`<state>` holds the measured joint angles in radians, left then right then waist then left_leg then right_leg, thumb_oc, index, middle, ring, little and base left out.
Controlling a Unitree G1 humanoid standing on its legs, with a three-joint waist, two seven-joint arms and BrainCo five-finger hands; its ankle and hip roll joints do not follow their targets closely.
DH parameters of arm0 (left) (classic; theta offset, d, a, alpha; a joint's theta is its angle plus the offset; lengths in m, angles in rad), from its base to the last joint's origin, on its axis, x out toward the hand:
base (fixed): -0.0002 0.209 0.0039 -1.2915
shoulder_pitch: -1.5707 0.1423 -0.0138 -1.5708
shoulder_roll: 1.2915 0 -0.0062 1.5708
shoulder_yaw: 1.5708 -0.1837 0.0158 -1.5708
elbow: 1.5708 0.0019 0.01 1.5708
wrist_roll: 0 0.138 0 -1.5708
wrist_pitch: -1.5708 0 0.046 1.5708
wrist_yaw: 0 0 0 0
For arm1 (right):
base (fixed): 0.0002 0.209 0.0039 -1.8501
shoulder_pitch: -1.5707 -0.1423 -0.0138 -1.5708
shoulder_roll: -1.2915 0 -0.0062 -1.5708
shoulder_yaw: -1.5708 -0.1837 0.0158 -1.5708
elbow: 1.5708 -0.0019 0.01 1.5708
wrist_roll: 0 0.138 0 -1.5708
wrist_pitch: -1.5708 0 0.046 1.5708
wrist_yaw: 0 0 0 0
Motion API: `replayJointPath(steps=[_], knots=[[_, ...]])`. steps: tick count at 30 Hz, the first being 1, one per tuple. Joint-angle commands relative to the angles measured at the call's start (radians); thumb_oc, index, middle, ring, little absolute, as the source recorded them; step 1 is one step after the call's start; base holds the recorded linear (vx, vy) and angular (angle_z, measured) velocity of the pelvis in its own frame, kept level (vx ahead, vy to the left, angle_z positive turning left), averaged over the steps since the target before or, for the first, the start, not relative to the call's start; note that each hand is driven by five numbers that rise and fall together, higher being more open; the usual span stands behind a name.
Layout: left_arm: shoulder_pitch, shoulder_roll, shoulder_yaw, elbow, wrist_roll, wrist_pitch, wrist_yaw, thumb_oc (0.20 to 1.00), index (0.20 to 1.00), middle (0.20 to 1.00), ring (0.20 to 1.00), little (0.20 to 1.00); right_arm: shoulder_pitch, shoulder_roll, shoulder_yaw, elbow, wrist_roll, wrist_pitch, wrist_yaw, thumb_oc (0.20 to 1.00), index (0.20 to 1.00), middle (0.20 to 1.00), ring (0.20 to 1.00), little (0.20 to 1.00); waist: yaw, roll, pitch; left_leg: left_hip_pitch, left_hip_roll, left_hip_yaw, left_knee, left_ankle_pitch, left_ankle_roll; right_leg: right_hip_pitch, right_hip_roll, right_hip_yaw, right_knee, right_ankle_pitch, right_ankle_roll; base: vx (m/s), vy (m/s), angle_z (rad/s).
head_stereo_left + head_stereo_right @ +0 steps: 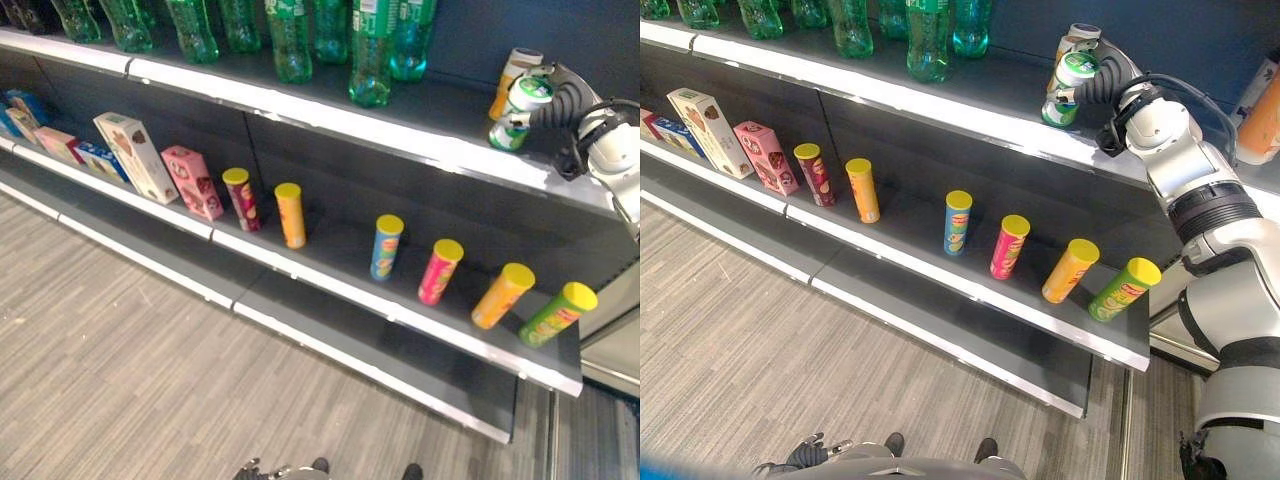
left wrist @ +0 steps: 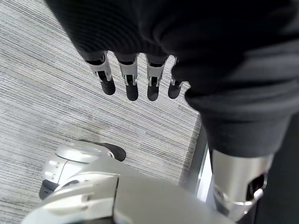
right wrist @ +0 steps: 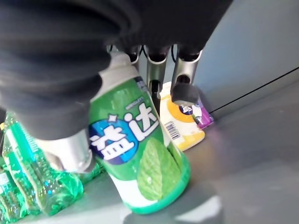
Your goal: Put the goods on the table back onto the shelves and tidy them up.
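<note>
a: head eyes?
b: both look down and forward at the shelves (image 1: 330, 280) from near, sharing the tubes (image 1: 958, 222).
a: wrists?
b: left faces the floor (image 2: 42, 93); right sits close on the green bottle (image 3: 140, 163).

Top shelf crowded at both ends, open in between

On the top shelf (image 1: 940, 105) the right hand (image 1: 1095, 82) grips a green-and-white jar (image 1: 1068, 85), just beside an orange-and-white jar (image 1: 1068, 45) behind it; bare shelf lies between these and the green bottles (image 1: 928, 40) to the left. On the middle shelf (image 1: 970, 285), 6 tubes stand with wide gaps, the widest between the orange tube (image 1: 862, 190) and the blue tube (image 1: 956, 222).
</note>
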<state>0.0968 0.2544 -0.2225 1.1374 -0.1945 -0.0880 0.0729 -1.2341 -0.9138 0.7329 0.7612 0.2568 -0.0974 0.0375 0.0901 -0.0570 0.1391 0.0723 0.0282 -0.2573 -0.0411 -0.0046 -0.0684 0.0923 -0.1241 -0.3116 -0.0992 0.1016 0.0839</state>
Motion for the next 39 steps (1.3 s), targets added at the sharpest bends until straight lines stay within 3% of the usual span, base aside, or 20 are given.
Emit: replayJointPath(steps=[1, 22, 39], knots=[[-0.051, 0.088, -0.027, 0.028, -0.024, -0.024, -0.021, 1.000, 1.000, 1.000, 1.000, 1.000, -0.156, 0.002, 0.078, 0.028, 0.056, -0.016, 0.016, 0.200, 0.200, 0.200, 0.200, 0.200, 0.028, -0.049, 0.006, -0.030, 0.037, 0.104, 0.053, -0.078, -0.053, 0.052, -0.047, 0.031, 0.111, -0.233, 0.048, 0.00, 0.000, 0.00], [-0.049, 0.110, -0.015, 0.020, -0.015, -0.023, -0.036, 1.000, 1.000, 1.000, 1.000, 1.000, -0.206, -0.029, 0.163, 0.030, -0.007, -0.001, 0.051, 0.200, 0.200, 0.200, 0.200, 0.200, 0.028, -0.056, 0.005, -0.034, 0.035, 0.110, 0.051, -0.080, -0.051, 0.045, -0.049, 0.039, 0.110, -0.231, 0.050, 0.00, 0.000, 0.00], [-0.058, 0.128, -0.002, 0.015, -0.011, -0.019, -0.043, 1.000, 1.000, 1.000, 1.000, 1.000, -0.189, -0.005, 0.145, 0.030, -0.013, 0.005, 0.061, 0.200, 0.200, 0.200, 0.200, 0.200, 0.010, -0.056, 0.000, -0.015, 0.041, 0.131, 0.051, -0.091, -0.048, 0.047, -0.048, 0.066, 0.104, -0.226, 0.049, -0.01, 0.003, -0.03]])
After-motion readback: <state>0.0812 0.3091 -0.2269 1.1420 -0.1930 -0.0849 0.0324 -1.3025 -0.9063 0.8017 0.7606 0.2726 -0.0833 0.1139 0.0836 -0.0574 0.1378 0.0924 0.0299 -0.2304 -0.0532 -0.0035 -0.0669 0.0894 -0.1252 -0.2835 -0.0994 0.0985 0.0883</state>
